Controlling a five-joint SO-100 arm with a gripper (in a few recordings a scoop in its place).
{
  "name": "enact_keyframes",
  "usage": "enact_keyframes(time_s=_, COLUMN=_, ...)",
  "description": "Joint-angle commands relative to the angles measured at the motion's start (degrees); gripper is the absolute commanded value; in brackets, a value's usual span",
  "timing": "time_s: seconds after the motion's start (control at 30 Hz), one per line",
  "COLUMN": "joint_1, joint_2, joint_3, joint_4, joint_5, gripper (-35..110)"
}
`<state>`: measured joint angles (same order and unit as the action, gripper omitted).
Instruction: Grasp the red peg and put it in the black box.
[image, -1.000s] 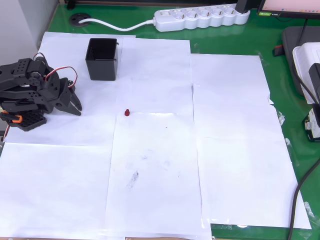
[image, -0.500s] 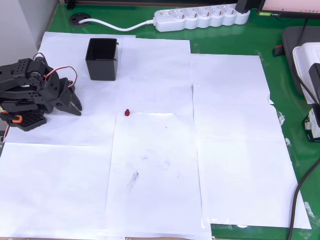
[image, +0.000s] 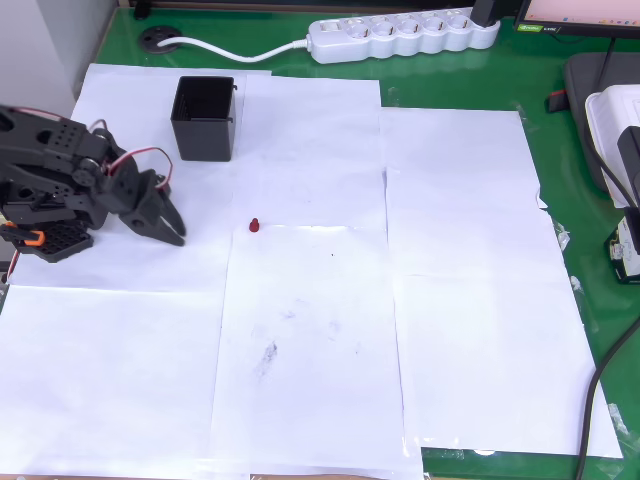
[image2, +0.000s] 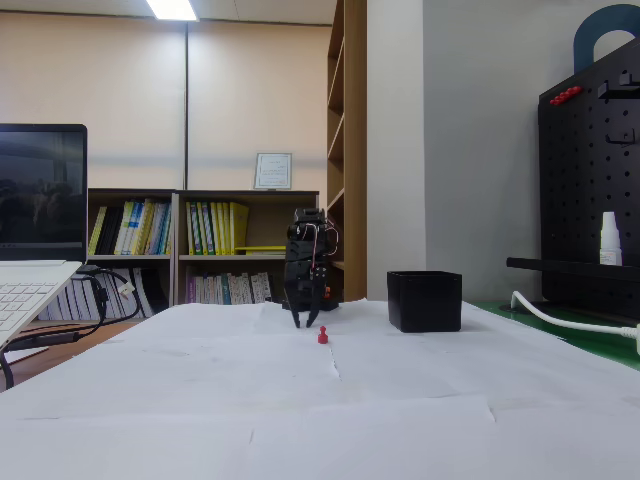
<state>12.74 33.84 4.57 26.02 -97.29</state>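
The red peg (image: 254, 225) is a tiny dark-red stub standing on white paper near the table's middle. In the fixed view the red peg (image2: 322, 337) sits just in front of the arm. The black box (image: 205, 142) stands open-topped above and left of the peg; in the fixed view the black box (image2: 425, 302) is to the peg's right. My black gripper (image: 177, 235) is left of the peg, about a box width away, with its jaws slightly apart and nothing in them. Seen from the front, my gripper (image2: 305, 320) points down at the paper.
White paper sheets (image: 460, 260) cover a green mat. A white power strip (image: 400, 33) lies along the top edge, with a dark cable (image: 600, 380) and white equipment (image: 615, 115) at the right. A laptop (image2: 30, 290) and a black pegboard (image2: 590, 180) flank the table.
The arm has swung out from its folded pose, and the gripper has moved right and slightly down toward the red peg. Peg and box have not moved.
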Motion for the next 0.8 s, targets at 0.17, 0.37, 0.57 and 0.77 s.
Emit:
enact_keyframes(time_s=0.17, joint_1=2.11, joint_2=17.67, joint_3=2.20, joint_4=-20.04, joint_5=-5.10, gripper=0)
enact_keyframes(time_s=0.37, joint_1=-0.97, joint_2=20.83, joint_3=2.20, joint_4=-28.39, joint_5=-4.31, gripper=0)
enact_keyframes(time_s=0.57, joint_1=-4.39, joint_2=15.82, joint_3=2.20, joint_4=-29.18, joint_5=-2.99, gripper=0)
enact_keyframes(time_s=0.77, joint_1=-8.35, joint_2=14.33, joint_3=2.20, joint_4=-33.31, joint_5=-1.23, gripper=0)
